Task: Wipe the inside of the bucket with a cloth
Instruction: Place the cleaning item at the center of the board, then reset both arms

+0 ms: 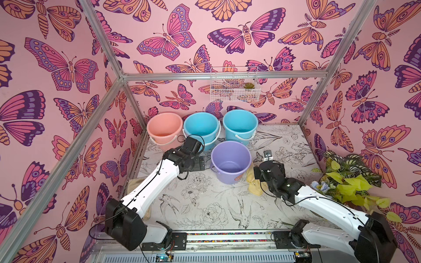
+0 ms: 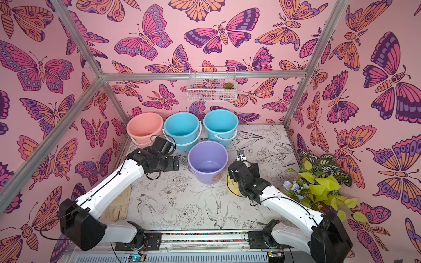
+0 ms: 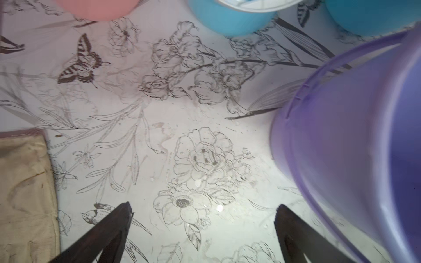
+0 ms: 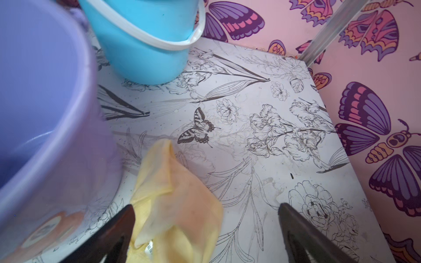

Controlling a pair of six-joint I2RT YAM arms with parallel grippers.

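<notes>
The purple bucket (image 1: 230,161) (image 2: 207,160) stands upright mid-table, and its inside looks empty. The pale yellow cloth (image 1: 252,185) (image 2: 230,185) lies crumpled on the table against the bucket's right side. My right gripper (image 4: 206,205) hangs open just above the cloth (image 4: 173,200), which is blurred and sits nearer one finger, with neither finger pinching it. The bucket wall (image 4: 41,113) is close beside it. My left gripper (image 3: 204,206) is open over bare table on the bucket's left side, with the purple wall (image 3: 353,148) next to one finger.
A pink bucket (image 1: 164,129) and two blue buckets (image 1: 201,127) (image 1: 239,125) line the back wall. A tan rag (image 2: 116,205) (image 3: 25,193) lies under the left arm. A leafy plant (image 1: 348,180) fills the right edge. A wire basket (image 1: 234,87) hangs on the back wall.
</notes>
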